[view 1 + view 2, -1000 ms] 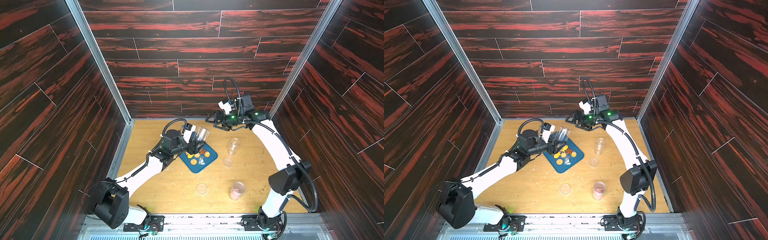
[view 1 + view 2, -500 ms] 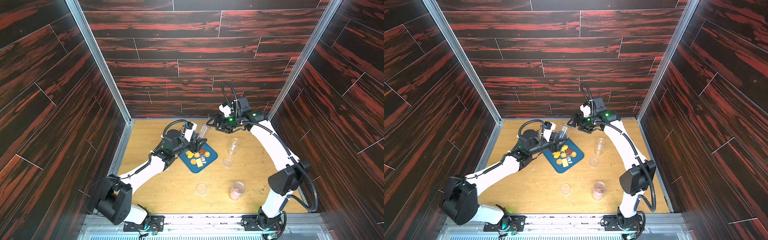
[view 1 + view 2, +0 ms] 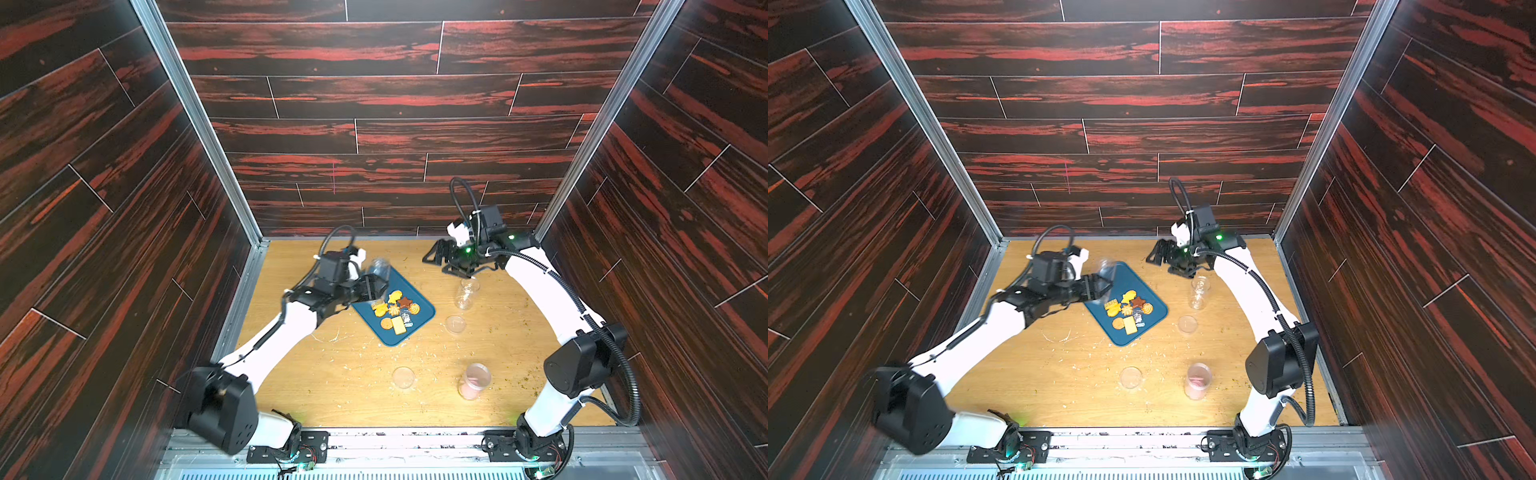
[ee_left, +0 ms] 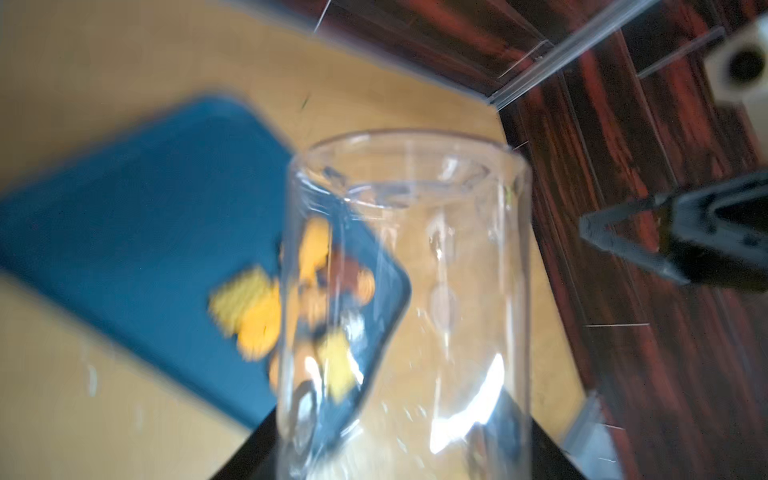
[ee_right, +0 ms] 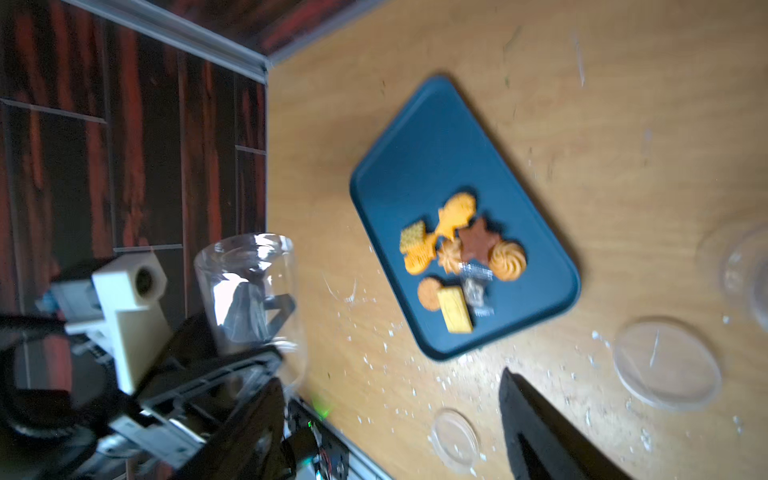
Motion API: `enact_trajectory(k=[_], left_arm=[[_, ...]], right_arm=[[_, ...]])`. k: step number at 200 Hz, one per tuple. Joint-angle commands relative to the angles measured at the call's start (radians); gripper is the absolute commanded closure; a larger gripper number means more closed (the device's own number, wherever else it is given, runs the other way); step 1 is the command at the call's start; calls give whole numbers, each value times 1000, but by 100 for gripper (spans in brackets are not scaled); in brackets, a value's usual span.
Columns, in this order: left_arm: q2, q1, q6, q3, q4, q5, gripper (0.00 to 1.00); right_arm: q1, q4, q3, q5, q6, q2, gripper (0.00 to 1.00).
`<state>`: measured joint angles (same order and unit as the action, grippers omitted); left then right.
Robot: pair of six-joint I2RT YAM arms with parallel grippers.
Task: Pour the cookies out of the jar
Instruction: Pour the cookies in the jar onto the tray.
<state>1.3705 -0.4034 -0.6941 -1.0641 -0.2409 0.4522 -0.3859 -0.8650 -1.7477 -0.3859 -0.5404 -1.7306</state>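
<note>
Since a second ago the left gripper (image 3: pixel 372 287) has drawn the clear plastic jar (image 3: pixel 379 266) a little toward its own side. In both top views the jar now hangs by the far corner of the dark blue rectangular tray (image 3: pixel 394 338), not over its middle. The jaws are clamped on the tilted jar. The small assorted toy cookies (image 3: pixel 395 311) lie in a loose heap on the tray, and I can make out none on the wooden table (image 3: pixel 332 374). The right gripper (image 3: pixel 436 264) hovers beyond the tray with its jaws spread, holding nothing; it has shifted only slightly.

In the left wrist view the jar (image 4: pixel 407 291) stands in the middle of the picture and nothing shows inside it. The cookies (image 4: pixel 257 316) are a blur on the tray (image 4: pixel 124 199), partly seen through the jar's wall.

The right wrist view gives the heap (image 5: pixel 461 249) best: yellow and orange swirls, a brown star, a tan square and a round biscuit. A small clear crinkled packet (image 5: pixel 476 291) lies among them. The jar (image 5: pixel 249 291) looks clear of the tray (image 5: pixel 415 137).

The pour looks finished. What seems left is to set the empty jar down without sweeping the heap.
</note>
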Motion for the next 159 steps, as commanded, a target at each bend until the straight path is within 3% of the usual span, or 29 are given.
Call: enact_trajectory(k=[1,16,26,35,45,68,77,86,103,115,142,159], left_arm=[[-47,-2,-343,76,4,190,34],[-33,3,-480,96,72,291,34],[-19,4,-572,106,136,361,34],[-19,4,-636,112,174,390,34],[-26,9,-693,121,185,402,34],[-47,12,-745,161,149,421,34],[-66,12,-772,201,113,401,34],[-99,12,-874,281,193,384,34],[-204,12,-1182,479,452,273,34],[-279,13,-1317,575,532,176,34],[-502,-6,-1533,696,476,-133,36],[-641,-14,-1614,692,333,-297,36]], right_arm=[[-36,43,26,-59,56,74,16],[-86,65,17,-47,141,89,15],[-144,101,38,45,284,132,13],[-197,185,119,148,420,196,12],[-214,328,253,164,526,287,12],[-212,649,532,153,664,460,5],[-212,681,562,161,662,481,3],[-211,648,551,121,660,472,4],[-230,632,559,93,620,453,5],[-244,608,543,111,540,421,7],[-273,518,472,72,316,353,13],[-322,536,484,55,311,367,14]])
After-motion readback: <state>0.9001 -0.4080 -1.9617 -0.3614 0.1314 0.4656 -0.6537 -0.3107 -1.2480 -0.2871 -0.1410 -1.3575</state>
